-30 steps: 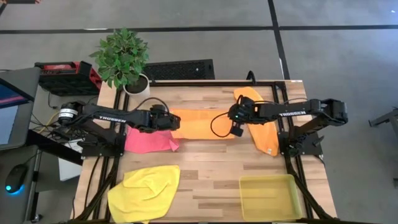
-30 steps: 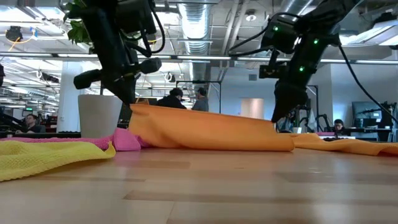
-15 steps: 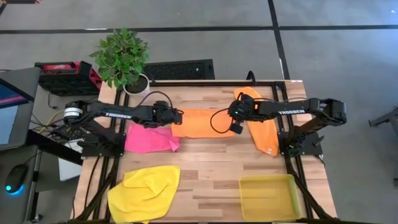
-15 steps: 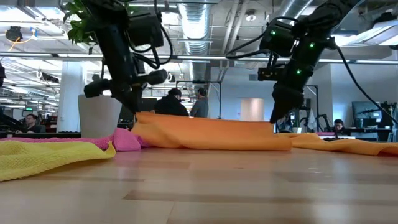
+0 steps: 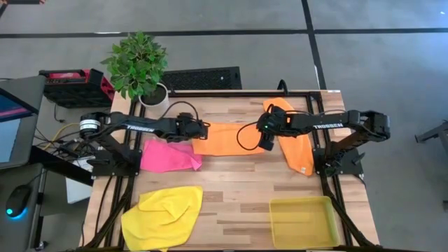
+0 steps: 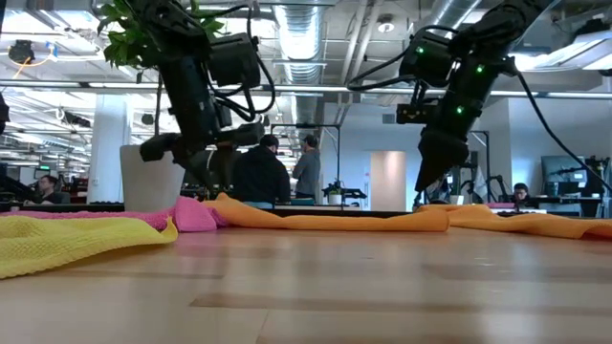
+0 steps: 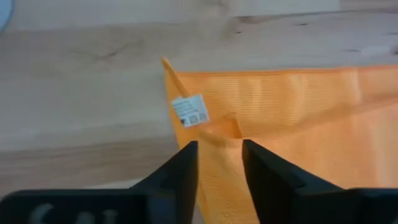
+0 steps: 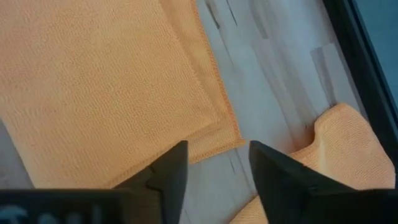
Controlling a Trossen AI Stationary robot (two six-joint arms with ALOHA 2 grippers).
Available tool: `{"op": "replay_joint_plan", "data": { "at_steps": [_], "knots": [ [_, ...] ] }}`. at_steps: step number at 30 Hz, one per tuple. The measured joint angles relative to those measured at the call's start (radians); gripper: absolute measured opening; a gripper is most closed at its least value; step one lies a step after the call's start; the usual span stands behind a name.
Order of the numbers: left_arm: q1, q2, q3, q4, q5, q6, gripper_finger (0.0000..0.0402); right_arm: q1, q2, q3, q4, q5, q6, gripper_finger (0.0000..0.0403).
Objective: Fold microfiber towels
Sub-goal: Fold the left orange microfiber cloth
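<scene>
Tabletop [image 5: 238, 189] of pale wood planks fills the middle of the room, with a dark arm reaching in from each side. At its far middle lies a folded orange towel [image 5: 227, 138], flat, its doubled edges not lined up and a small white label [image 7: 189, 111] showing at its left corner. A second orange towel [image 5: 299, 150] sprawls unfolded along the right edge, its far end just beside the folded one's right corner. A yellow towel [image 5: 164, 217] lies crumpled at the near left, and a hot pink towel [image 5: 168, 156] sits rumpled at the left, between the yellow one and the folded orange one. A translucent yellow tray [image 5: 303, 222] rests at the near right corner, well apart from the cloths. The left pincer [image 5: 201, 131] hangs over the folded towel's left end, fingers parted with the cloth edge showing between them, gripping nothing. The right pincer [image 5: 268, 136] hangs over the right end, its fingers spread apart too, above the corner. A potted plant [image 5: 138, 66] stands at the far left corner.
</scene>
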Motion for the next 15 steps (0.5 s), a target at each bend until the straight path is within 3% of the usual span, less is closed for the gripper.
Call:
{"op": "replay_joint_plan", "data": {
  "at_steps": [3,8,15],
  "knots": [
    [0.018,-0.015,0.023,0.005,0.057,0.09,0.0149,0.0,0.0,0.037,-0.053,-0.001,0.007,0.0231],
    [0.003,-0.044,0.06,-0.007,0.151,0.444,0.016,0.0,-0.001,0.132,-0.193,-0.016,0.006,0.0239],
    [-0.117,-0.054,0.065,-0.044,0.341,0.8,0.0158,0.002,-0.001,0.255,-0.344,-0.185,0.008,0.0231]
  ]
}}
